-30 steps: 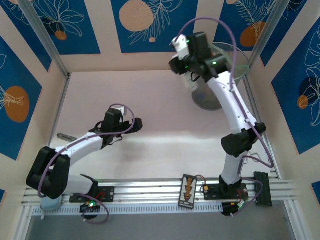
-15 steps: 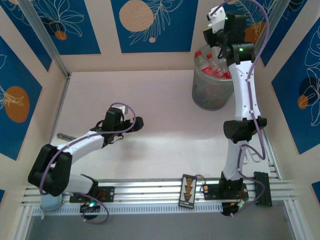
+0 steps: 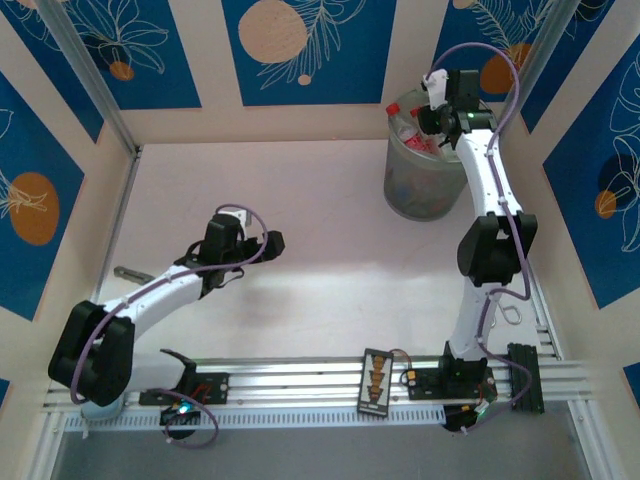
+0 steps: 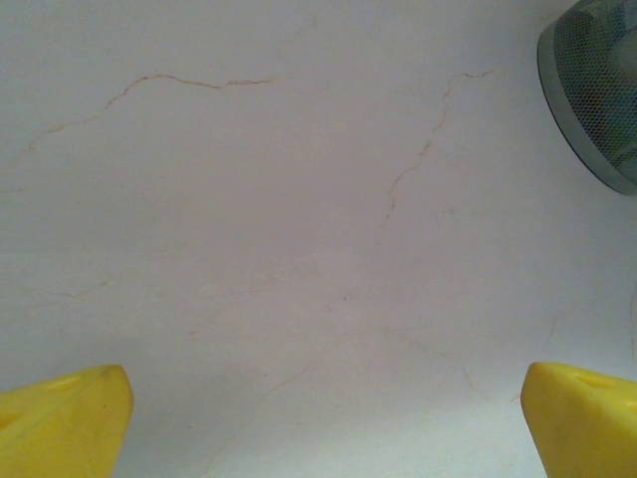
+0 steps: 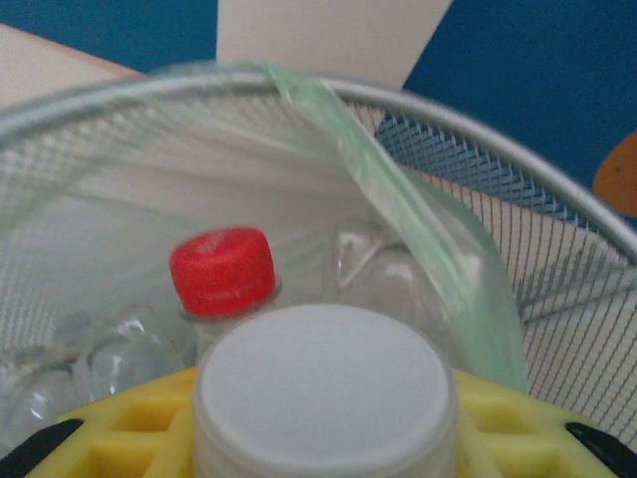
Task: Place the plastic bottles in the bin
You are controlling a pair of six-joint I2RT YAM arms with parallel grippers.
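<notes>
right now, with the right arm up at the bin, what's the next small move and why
Probably open the right jaws. They grip a white-capped bottle over the mouth of the bin, with a red-capped bottle already lying inside, so the held one should drop straight in.

Upright in the far right corner of the table (image 3: 300, 220): tall round grey-green bin (image 3: 415, 190), mesh-sided, with a wider rim and a thin greenish translucent liner draped inside. Piled within, up near the rim: several clear plastic bottles (image 3: 408, 128) with red caps and red labels showing, one red-capped bottle (image 5: 222, 271) standing neck-up against the mesh. Just over the mouth, cap end-on toward the right wrist view and clamped in the right gripper (image 5: 320, 438): one white-capped bottle (image 5: 323, 383).
</notes>
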